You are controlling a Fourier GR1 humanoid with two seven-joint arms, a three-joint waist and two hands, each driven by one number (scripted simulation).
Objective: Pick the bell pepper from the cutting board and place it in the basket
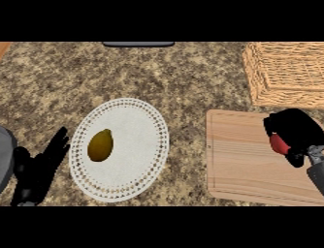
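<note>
The fingers of the right hand are curled around the red bell pepper, over the right part of the wooden cutting board; whether the pepper touches the board cannot be told. The left hand rests at the lower left with straight fingers. On the speckled bench the wicker basket stands behind the board, and a white plate carries a yellow-green fruit.

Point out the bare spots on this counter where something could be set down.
Bare counter lies between the white plate and the cutting board, and behind the plate, left of the basket. The board's right end is crowded: the right hand curls round the bell pepper.
</note>
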